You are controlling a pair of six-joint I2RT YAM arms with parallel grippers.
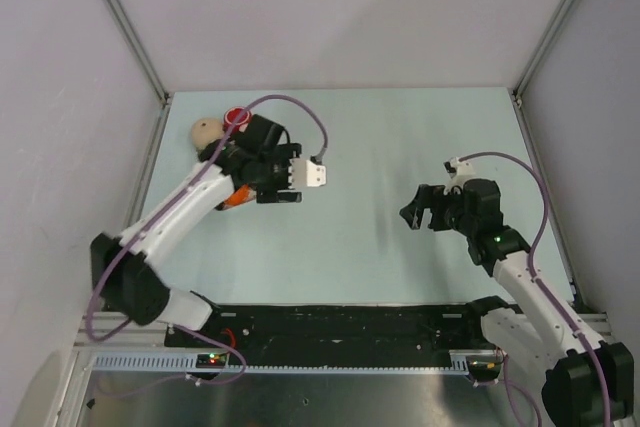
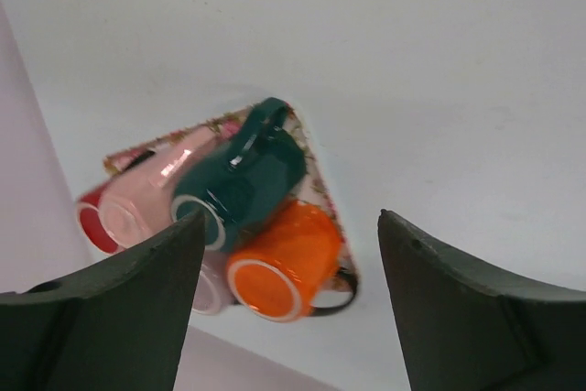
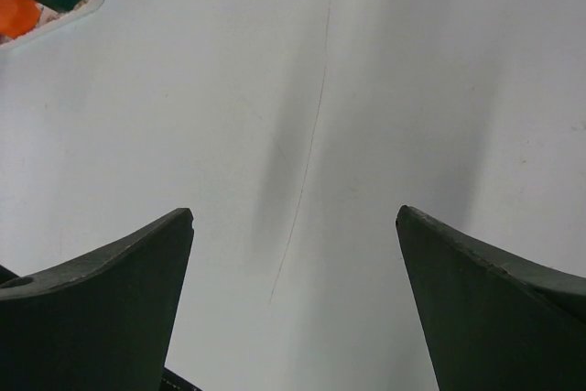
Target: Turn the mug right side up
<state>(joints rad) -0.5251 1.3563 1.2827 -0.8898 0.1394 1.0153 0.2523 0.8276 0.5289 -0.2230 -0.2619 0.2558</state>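
At the far left corner of the table (image 1: 400, 137), several mugs (image 2: 229, 217) are seen standing upside down, side by side, in what looks like a tray (image 2: 322, 203). An orange mug (image 2: 284, 263) stands nearest, with a green mug (image 2: 243, 180) standing beside it and a pink mug (image 2: 151, 199) beside that. Which one is meant cannot be told. The left gripper (image 2: 291, 219) is held just short of the group with its jaws spread wide, and nothing is gripped. The right gripper (image 1: 415, 209) is held well apart over bare table, also spread and empty.

The mugs are judged to be glazed ceramic: stiff, fairly heavy, slick under the pads, and liable to chip if knocked together. Because they stand on their rims, lifting one should not let the others roll.

The orange mug's closed base is turned up and its mouth is down, so its wall cannot be pinched at the rim, one finger inside and one outside. A hold across the glossy round body is thought likely to slip. The handles are partly hidden and are considered a poor choice.
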